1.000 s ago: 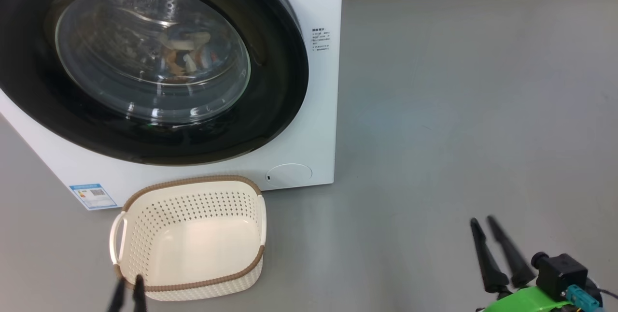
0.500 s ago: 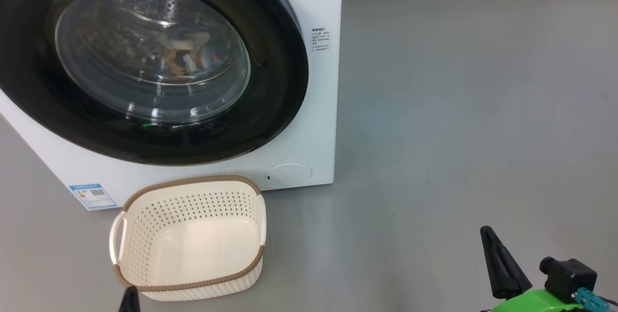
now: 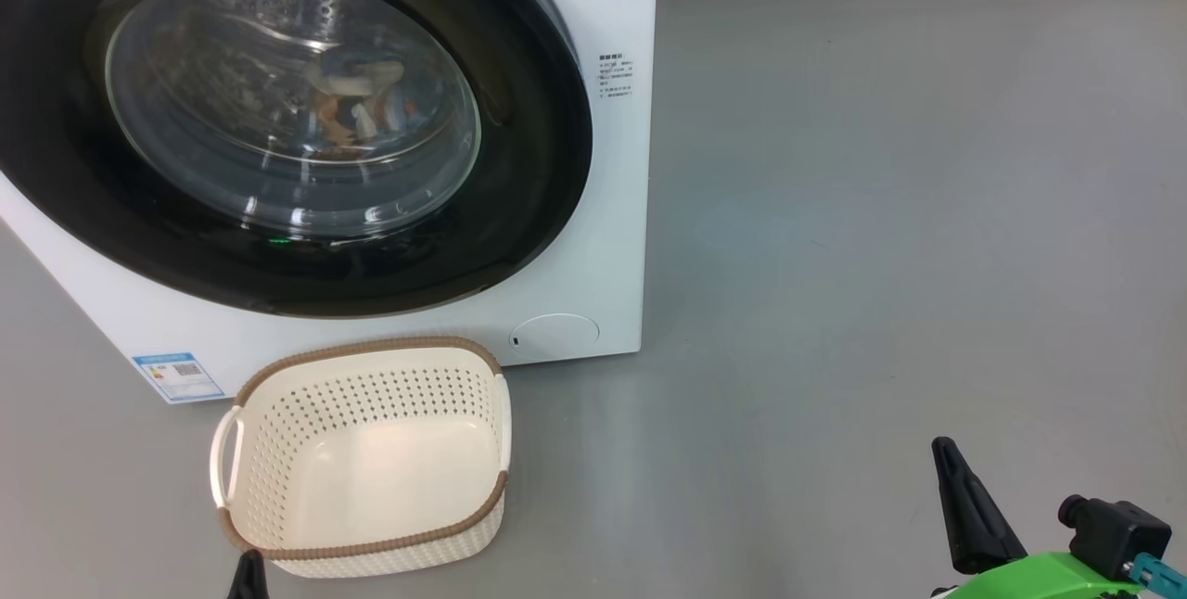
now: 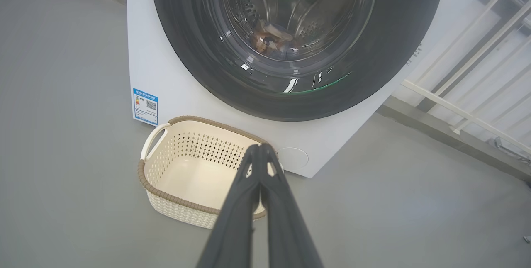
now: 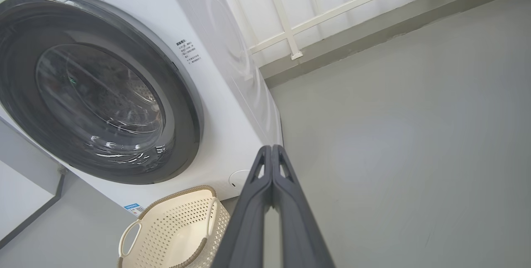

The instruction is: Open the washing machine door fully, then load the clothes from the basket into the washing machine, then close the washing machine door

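Note:
The washing machine [image 3: 603,256] stands at the left with its door [image 3: 529,210] closed flat against the front. Through the glass I see the clothes [image 3: 348,112] lying in the drum, also visible in the left wrist view as clothes [image 4: 271,40]. The basket [image 3: 371,346] sits on the floor just before the machine, with nothing inside it. My left gripper [image 3: 248,573] is shut and holds nothing, its tip at the basket's near left corner. My right gripper [image 3: 946,451] hangs shut and bare over the floor far right of the basket. Both wrist views show the left gripper [image 4: 260,147] and right gripper [image 5: 271,148] with fingers pressed together.
A blue label [image 3: 178,375] and a small round flap [image 3: 555,337] mark the machine's lower front. Grey floor [image 3: 881,210] stretches to the right of the machine. A white railing [image 5: 290,31] and a low kerb run behind it.
Both grippers have gone from open to shut. The left one dropped lower toward the picture's bottom edge; the right one drifted slightly down and right. Machine and basket have not moved.

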Robot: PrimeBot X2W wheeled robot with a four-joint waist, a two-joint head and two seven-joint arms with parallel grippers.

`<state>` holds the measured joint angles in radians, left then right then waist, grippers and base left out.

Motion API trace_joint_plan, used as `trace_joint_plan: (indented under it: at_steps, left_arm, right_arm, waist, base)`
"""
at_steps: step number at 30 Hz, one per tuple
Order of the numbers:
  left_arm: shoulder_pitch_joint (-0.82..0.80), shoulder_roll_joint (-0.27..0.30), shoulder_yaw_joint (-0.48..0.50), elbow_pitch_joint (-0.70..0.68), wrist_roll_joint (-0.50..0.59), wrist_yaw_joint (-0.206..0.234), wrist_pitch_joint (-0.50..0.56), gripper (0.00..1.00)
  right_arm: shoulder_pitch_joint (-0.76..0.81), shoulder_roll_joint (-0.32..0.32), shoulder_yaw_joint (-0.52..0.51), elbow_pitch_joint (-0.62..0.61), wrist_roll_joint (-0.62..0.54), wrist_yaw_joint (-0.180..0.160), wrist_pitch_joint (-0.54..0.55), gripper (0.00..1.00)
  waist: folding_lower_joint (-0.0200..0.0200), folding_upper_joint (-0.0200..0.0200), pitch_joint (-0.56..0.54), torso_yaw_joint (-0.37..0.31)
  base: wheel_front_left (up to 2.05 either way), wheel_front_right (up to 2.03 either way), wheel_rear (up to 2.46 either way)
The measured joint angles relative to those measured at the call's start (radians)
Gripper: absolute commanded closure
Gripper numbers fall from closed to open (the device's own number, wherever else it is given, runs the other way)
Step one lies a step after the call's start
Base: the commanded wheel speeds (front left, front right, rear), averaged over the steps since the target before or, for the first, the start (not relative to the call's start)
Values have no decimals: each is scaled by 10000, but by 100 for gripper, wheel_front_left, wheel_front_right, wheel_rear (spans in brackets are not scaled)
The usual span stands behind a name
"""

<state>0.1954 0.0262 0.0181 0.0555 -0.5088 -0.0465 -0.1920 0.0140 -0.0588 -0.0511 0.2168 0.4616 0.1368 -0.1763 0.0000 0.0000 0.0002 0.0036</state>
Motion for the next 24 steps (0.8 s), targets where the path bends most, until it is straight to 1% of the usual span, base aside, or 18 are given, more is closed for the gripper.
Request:
trace_joint_plan:
  at_steps: [24]
  left_arm:
    - [-625,159,-4,495,-2857,-199,616,100]
  right_arm:
    - [-155,33,-251,130,2882,-2,731,100]
  waist:
    - [-1,0,8,-9]
  base:
    - [0,0,0]
